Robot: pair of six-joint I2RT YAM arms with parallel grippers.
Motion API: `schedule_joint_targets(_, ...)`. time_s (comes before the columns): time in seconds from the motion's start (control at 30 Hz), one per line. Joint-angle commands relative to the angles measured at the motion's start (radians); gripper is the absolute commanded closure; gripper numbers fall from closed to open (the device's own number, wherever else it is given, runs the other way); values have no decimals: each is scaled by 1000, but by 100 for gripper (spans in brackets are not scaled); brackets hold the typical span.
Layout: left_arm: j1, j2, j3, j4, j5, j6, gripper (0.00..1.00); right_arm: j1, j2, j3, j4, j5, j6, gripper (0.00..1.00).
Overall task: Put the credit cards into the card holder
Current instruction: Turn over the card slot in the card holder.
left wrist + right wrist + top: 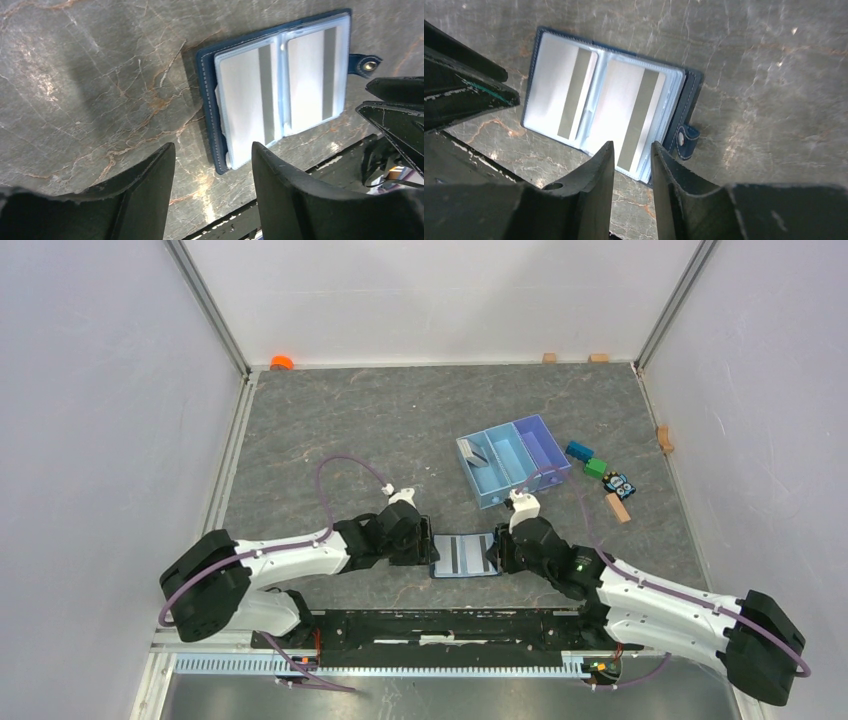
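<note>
While the tray [540,448] sits beyond, both jaws flank the card holder [463,554], open, empty.

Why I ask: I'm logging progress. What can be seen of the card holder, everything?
The card holder lies open and flat on the grey marbled table, between the left gripper and the right gripper, both open; contact is unclear. Its cover is dark navy, leather-like, with pale stitching and a snap tab on one edge. Inside, clear plastic sleeves face up, and each of the two pages shows one of the credit cards, pale with a grey stripe.
</note>
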Motion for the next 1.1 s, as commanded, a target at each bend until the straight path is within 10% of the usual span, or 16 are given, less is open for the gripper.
schedule_joint_targets(0.0, 5, 29, -14, 21, 6, 33, 38, -4, 7, -49, 77, -61, 72, 64)
schedule_joint_targets(1.07, 6, 105, -60, 87, 35, 27, 74, -61, -19, -228, 281, -140, 222, 71)
